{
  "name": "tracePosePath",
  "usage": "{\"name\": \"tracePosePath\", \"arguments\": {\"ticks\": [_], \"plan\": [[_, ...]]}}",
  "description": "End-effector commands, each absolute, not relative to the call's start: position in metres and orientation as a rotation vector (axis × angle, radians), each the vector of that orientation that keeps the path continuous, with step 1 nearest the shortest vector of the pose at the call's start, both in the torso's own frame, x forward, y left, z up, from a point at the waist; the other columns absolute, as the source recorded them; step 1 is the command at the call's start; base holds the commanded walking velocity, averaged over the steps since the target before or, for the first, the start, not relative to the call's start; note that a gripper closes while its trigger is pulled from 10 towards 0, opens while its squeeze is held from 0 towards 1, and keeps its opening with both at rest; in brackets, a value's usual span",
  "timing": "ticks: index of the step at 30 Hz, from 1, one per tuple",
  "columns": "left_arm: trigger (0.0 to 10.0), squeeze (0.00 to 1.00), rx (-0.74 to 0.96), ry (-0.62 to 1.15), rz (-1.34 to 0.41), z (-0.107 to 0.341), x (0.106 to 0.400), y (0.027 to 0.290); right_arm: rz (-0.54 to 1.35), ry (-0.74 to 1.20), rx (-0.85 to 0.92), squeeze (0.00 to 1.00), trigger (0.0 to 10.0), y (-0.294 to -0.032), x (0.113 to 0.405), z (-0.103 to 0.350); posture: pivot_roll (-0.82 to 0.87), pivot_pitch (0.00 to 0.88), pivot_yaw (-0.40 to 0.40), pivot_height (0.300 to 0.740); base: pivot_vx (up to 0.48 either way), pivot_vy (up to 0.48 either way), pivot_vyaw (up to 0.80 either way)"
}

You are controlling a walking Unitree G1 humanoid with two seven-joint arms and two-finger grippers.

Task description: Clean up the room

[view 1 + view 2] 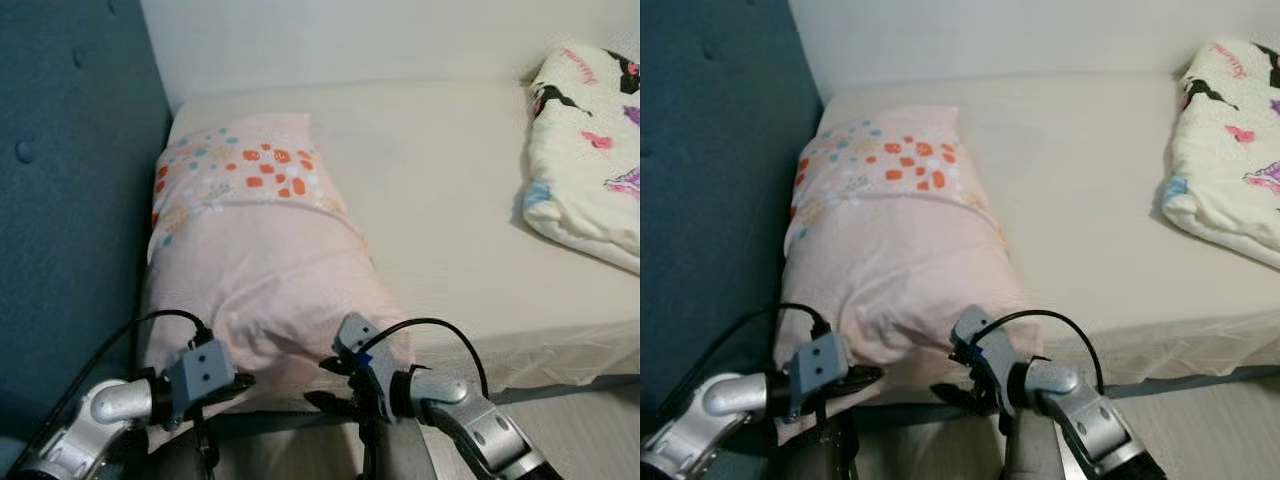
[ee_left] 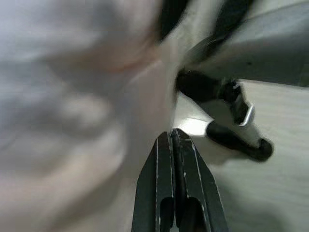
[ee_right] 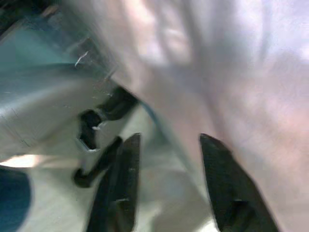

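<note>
Both tools sit at the near end of the pink pillow (image 1: 250, 270) on the bed (image 1: 450, 200). Wrist views settle it: left tool (image 2: 175, 140) pinched closed on nothing, right tool (image 3: 166, 140) spread wide against the fabric.

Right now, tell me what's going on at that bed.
The robot stands at the bed's near edge by the blue headboard. Both grippers are at the near end of the pink pillow: the left gripper shut, the right gripper open. A folded cartoon-print blanket lies to the right.
</note>
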State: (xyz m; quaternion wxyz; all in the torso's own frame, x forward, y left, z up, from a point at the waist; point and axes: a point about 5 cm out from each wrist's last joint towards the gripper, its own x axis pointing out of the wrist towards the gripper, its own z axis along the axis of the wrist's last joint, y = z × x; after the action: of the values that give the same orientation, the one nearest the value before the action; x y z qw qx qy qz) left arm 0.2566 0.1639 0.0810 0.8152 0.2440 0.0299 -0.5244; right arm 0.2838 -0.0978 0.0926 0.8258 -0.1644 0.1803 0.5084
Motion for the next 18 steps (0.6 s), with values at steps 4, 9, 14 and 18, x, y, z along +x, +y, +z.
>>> {"name": "tracePosePath", "arguments": {"ticks": [4, 9, 14, 18], "plan": [[0.0, 0.00, 0.573, 0.156, -1.220, 0.067, 0.247, 0.145, 1.100, 0.428, -0.511, 0.00, 0.0, -0.103, 0.294, 0.075, -0.04, 0.297, -0.094, 0.570, 0.000, 0.000, 0.00], [0.0, 0.00, 0.587, 0.170, -1.224, 0.067, 0.248, 0.143, 1.102, 0.426, -0.522, 0.00, 0.0, -0.102, 0.298, 0.076, -0.04, 0.308, -0.094, 0.570, 0.000, 0.000, 0.00], [0.0, 0.00, 0.676, 0.196, -1.154, 0.061, 0.269, 0.135, 1.113, 0.406, -0.627, 0.00, 0.0, -0.097, 0.312, 0.076, -0.05, 0.344, -0.088, 0.570, 0.000, 0.000, 0.00], [0.0, 0.00, 0.842, 0.207, -1.034, 0.056, 0.299, 0.125, 1.073, 0.379, -0.776, 0.00, 0.0, -0.099, 0.330, 0.075, -0.05, 0.360, -0.078, 0.570, 0.000, 0.000, 0.00]]}}
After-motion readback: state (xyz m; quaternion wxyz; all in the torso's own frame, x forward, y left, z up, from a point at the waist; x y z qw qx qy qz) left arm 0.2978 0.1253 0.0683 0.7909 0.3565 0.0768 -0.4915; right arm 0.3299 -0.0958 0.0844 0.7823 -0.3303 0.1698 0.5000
